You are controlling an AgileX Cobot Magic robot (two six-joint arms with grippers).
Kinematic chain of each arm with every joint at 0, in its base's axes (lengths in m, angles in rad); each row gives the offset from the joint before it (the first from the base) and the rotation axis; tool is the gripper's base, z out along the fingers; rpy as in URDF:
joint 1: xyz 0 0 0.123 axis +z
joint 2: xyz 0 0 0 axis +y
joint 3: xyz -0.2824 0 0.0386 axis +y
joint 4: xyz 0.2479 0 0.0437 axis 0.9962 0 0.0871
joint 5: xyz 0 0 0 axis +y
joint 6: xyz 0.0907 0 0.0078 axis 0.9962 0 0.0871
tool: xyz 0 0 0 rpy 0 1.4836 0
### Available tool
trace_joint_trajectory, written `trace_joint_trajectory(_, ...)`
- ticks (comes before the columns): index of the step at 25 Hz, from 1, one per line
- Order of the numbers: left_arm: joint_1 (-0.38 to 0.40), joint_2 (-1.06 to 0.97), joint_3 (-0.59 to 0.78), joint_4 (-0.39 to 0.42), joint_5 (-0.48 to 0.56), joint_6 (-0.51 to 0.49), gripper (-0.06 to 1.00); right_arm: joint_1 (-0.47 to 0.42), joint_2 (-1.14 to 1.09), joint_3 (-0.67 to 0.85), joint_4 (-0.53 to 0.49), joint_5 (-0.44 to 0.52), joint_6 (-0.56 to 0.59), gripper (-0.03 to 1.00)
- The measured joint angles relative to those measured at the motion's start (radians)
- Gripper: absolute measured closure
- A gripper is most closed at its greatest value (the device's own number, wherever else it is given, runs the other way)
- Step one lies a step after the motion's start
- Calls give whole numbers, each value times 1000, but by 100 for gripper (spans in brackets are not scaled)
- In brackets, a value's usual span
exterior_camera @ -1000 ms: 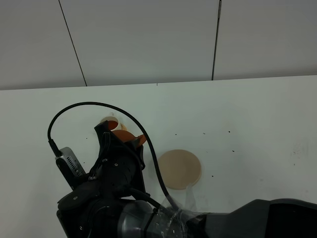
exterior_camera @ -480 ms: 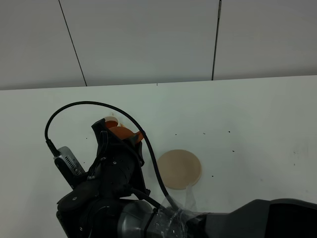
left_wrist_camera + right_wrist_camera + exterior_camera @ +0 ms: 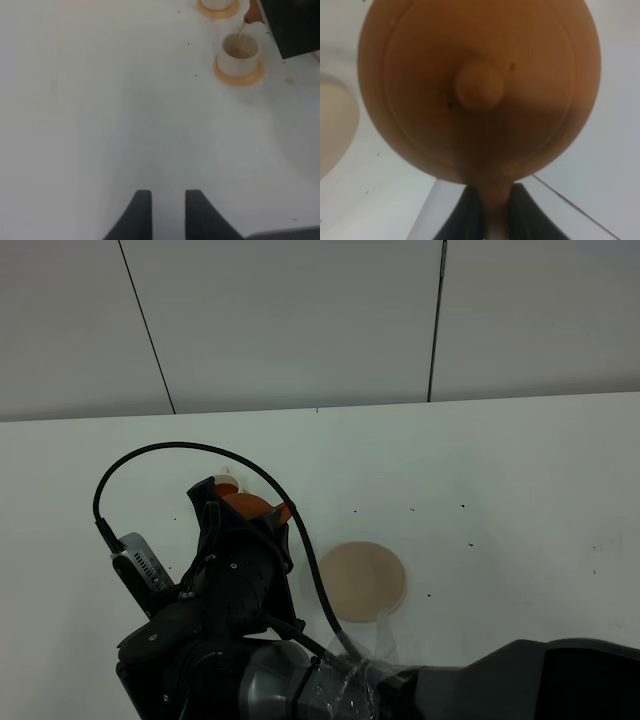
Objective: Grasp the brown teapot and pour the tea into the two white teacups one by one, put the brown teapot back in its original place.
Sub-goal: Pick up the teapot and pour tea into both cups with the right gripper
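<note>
My right gripper (image 3: pixel 495 206) is shut on the handle of the brown teapot (image 3: pixel 480 90), which fills the right wrist view from above, lid knob in the middle. In the high view this gripper (image 3: pixel 245 535) reaches across to the left, and only an orange-brown part of the teapot (image 3: pixel 252 507) shows past it. The left wrist view shows the spout (image 3: pixel 253 13) tipped over a white teacup (image 3: pixel 240 52), a thin stream of tea running into it. A second teacup (image 3: pixel 218 4) stands just beyond. The beige disc (image 3: pixel 363 580) lies bare. My left gripper (image 3: pixel 167 200) hangs over bare table, jaws slightly apart, holding nothing.
Each cup stands on an orange coaster (image 3: pixel 239 77). The right arm's black body (image 3: pixel 230 620) and its looping cable (image 3: pixel 160 455) hide most of the cups in the high view. The white table runs back to a grey panelled wall (image 3: pixel 320 320).
The right arm and teapot shifted slightly toward the far left half a second ago and have come a little back. The left gripper shows no earlier frame.
</note>
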Motion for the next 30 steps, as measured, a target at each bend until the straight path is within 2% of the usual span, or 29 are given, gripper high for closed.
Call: trace_joint_trajectory(30, 0, 0, 0, 0, 0, 0, 71, -29, 0, 0, 35, 0, -7, 87)
